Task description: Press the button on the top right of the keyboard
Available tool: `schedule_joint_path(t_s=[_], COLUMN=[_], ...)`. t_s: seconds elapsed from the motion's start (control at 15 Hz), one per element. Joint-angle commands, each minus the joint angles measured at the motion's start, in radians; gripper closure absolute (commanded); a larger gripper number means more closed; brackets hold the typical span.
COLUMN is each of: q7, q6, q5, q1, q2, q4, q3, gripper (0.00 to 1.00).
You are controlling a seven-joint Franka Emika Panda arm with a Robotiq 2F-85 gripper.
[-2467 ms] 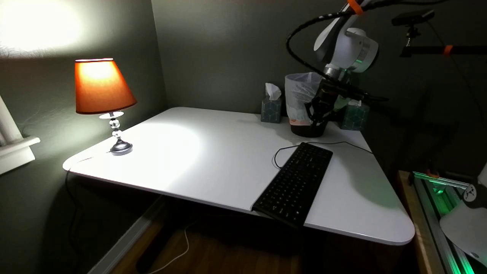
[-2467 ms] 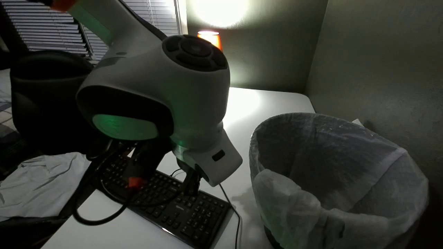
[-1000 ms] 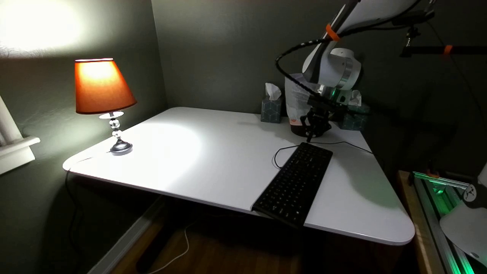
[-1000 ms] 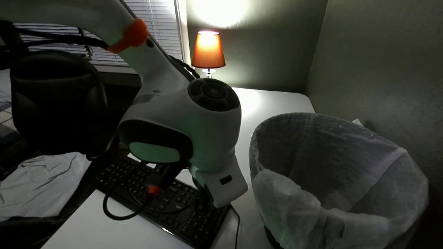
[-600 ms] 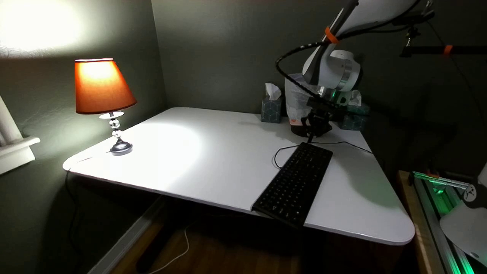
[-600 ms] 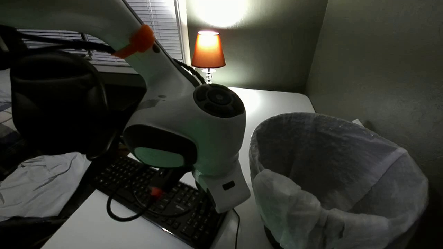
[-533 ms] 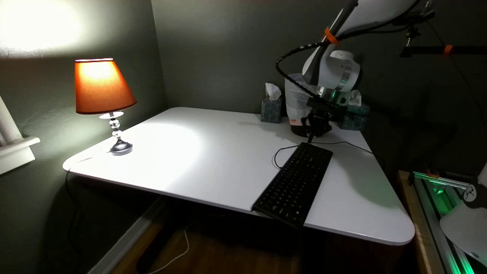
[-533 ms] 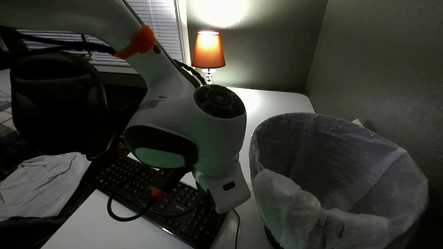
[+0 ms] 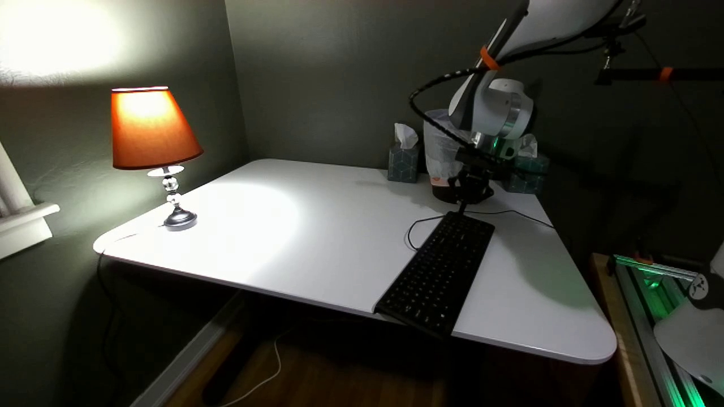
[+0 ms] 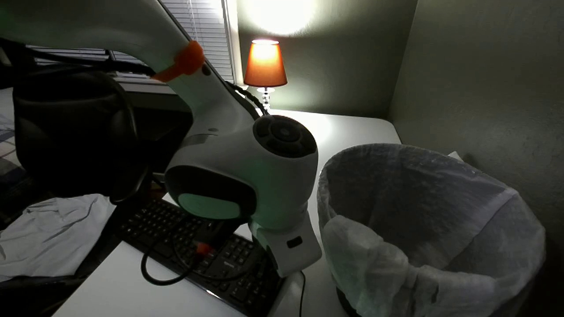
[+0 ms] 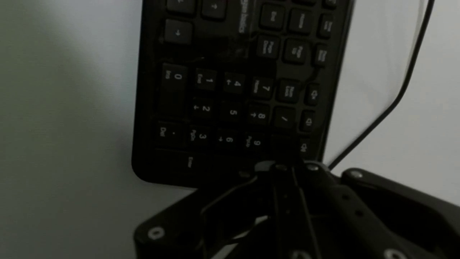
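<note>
A: So how is the keyboard [image 9: 435, 274] turned out?

B: In black, long, slim and flat, with white legends printed on dark keys! In the wrist view the number pad [image 11: 226, 112] is shown, and lettering [image 11: 243, 18] ending in "basics" can be read.

A: And its place?

B: On the white table [image 9: 339, 237] it is laid, the end opposite the number pad set at the edge, a thin dark cable [image 11: 399, 97] trailed alongside.

A: The claw [image 11: 293, 167]?

B: Fingers closed together, nothing held between them!

A: Where is the keyboard found from there?

B: Right at the claw! In the wrist view its top right corner is partly covered, and the last speaker key [image 11: 304, 147] in sight is placed just beside.

A: Is contact made?

B: That cannot be told. In an exterior view the fingertips [image 9: 462, 207] are seen at the keyboard's far end; from elsewhere, the claw is largely hidden by the arm [image 10: 229, 149].
</note>
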State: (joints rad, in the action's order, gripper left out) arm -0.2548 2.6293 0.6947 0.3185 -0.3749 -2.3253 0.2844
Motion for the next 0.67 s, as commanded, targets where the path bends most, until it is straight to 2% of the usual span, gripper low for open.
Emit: schedule_joint_path(t_s=[0.0,0.6], q7=[0.001,0.000], q6=[-0.011,-0.010], q5=[0.011,0.010], q1=[0.022,0.020], q2=[-0.027,-0.048], q4=[0.023,0.040], q3=[-0.018,-0.035], gripper=[1.00,1.00])
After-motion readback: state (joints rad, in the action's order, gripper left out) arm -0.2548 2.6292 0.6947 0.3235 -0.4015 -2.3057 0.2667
